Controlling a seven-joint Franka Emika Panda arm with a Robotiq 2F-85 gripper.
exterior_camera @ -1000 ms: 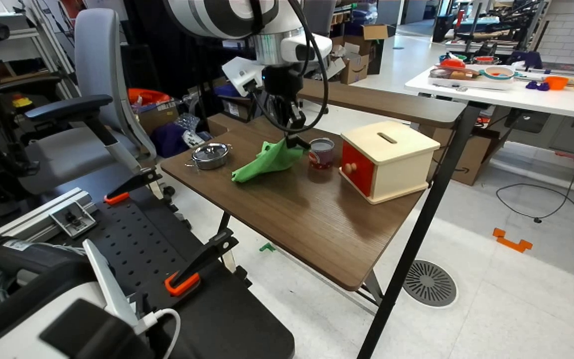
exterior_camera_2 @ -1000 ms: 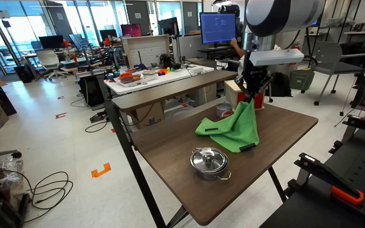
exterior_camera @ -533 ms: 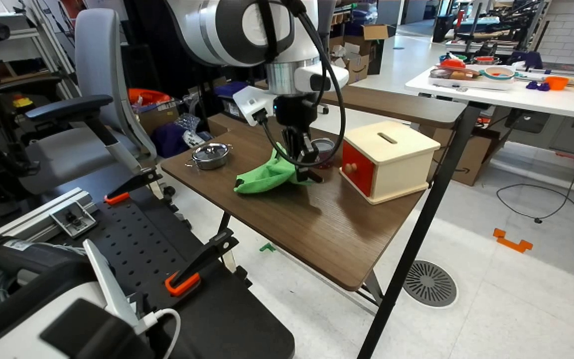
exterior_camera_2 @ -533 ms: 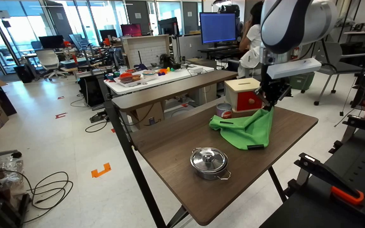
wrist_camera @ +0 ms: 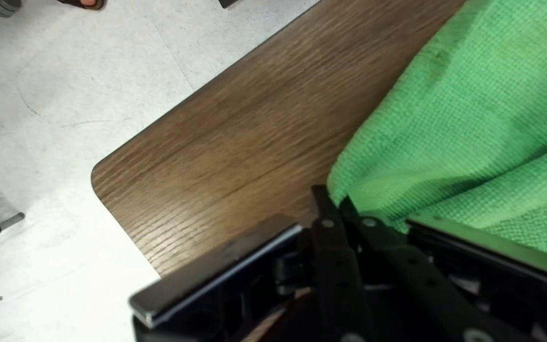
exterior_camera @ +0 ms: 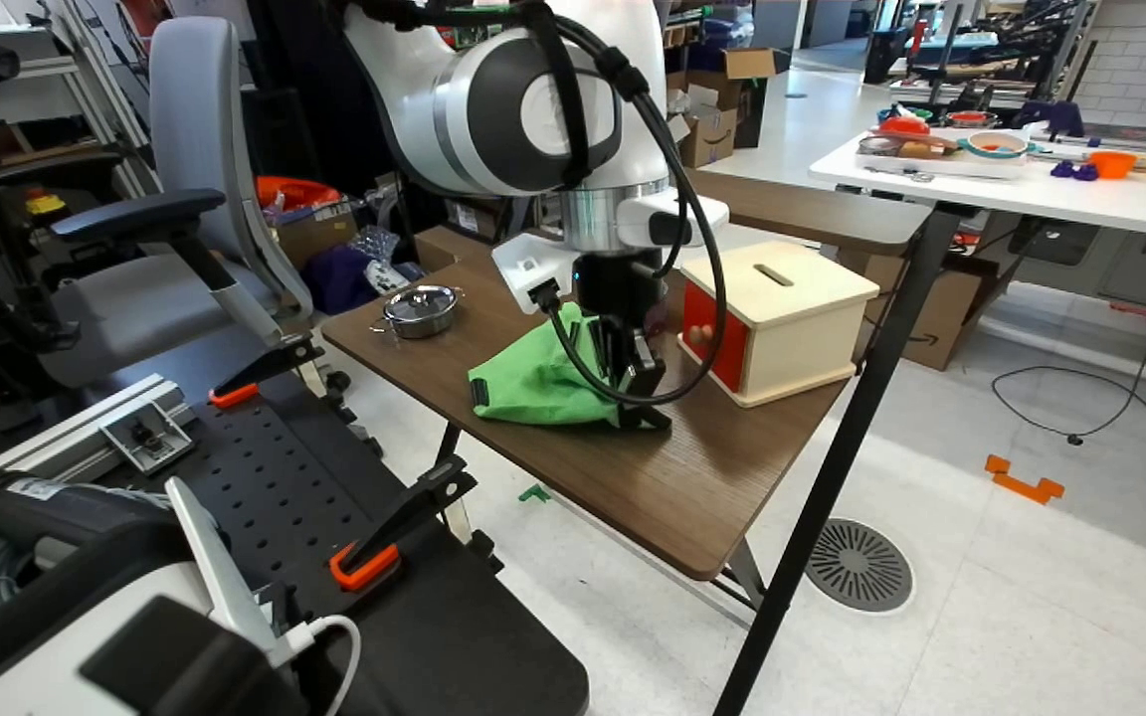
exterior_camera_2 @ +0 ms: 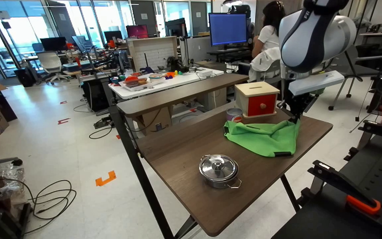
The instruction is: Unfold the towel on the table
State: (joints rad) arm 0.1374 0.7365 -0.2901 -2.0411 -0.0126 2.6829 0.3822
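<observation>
A green towel with dark patches near its corners lies partly bunched and creased on the brown table [exterior_camera_2: 177, 156]. It shows in both exterior views [exterior_camera: 538, 383] [exterior_camera_2: 260, 141] and fills the right of the wrist view [wrist_camera: 482, 109]. My gripper [exterior_camera_2: 294, 120] points down at the towel's end, just above the tabletop. In the wrist view its fingertips [wrist_camera: 334, 198] are closed together with a towel edge pinched between them. In an exterior view the gripper [exterior_camera: 645, 416] stands in front of part of the towel.
A lidded metal pot [exterior_camera_2: 219, 170] stands on the table. A can [exterior_camera_2: 234, 115] stands behind the towel, beside a wooden box with a red front [exterior_camera_2: 259, 101]. A raised brown shelf [exterior_camera_2: 181, 96] runs along one side. The table's rounded corner [wrist_camera: 100, 175] is near my gripper.
My gripper has moved down and toward the table end away from the pot, pulling the towel along. The towel is lower, flatter and more spread, and the wooden box is uncovered in an exterior view.
</observation>
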